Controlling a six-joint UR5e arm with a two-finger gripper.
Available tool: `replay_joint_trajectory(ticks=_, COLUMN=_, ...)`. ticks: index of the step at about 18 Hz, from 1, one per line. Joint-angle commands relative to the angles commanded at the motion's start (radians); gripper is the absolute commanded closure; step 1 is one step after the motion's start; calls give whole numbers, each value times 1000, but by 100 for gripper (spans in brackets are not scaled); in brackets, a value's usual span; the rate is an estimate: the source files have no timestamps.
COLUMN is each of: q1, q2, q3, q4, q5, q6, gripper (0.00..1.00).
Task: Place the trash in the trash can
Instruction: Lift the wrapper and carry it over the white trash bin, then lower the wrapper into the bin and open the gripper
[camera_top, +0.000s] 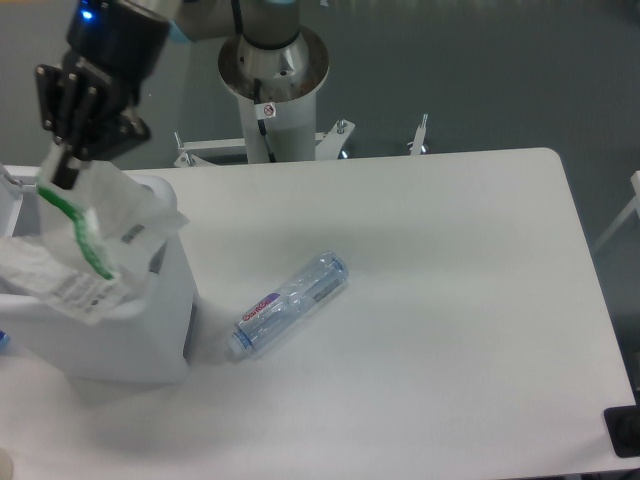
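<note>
Up at the top left, over the trash can (120, 335), the gripper (62, 172) hangs with its black fingers (66, 100) pointing down. The fingers are pinched shut on the top edge of the wrapper (85, 245). The wrapper hangs straight down from the gripper like a limp flag. Its long side runs up and down, and a green stripe curves along it. Its bottom part, with small black print, droops over the can's opening and covers most of it.

The trash can sits right under the gripper. It is a big white box with a thick round rim. A grey panel shows on the side facing the bottle. How much of the wrapper is inside the can, I cannot tell.

The bottle (290, 304) lies on the table (450, 300), down and to the right of the gripper and well apart from it. It is on its side and nothing touches it. Its long side runs on a slant. The cap end points down and left toward the can, and the bottom end points up and right. The red and blue label is near the cap end. The bottle is near the can but does not touch it.

The table is white and smooth with a round corner. Behind it, the arm's round base (273, 75) stands on a white post. The floor is dark grey.
</note>
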Motion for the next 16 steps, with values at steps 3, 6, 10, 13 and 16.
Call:
replay_joint_trajectory(ticks=3, q1=-8, q2=23, q3=-8, q4=-2, q5=0, q6=0, gripper=100)
replay_joint_trajectory(ticks=6, q1=-20, q2=40, q3=-9, q4=-3, q5=-2, q6=-2, gripper=100)
replay_joint_trajectory(ticks=10, q1=-22, q2=54, q3=-17, q4=-3, q5=0, q6=-5, gripper=100)
replay_joint_trajectory(ticks=13, q1=-23, q2=43, q3=-52, q4=2, q5=3, q6=6, gripper=100)
replay_joint_trajectory(ticks=16, q1=-25, q2=0, q3=-63, q4=3, q5=9, q6=5, gripper=100)
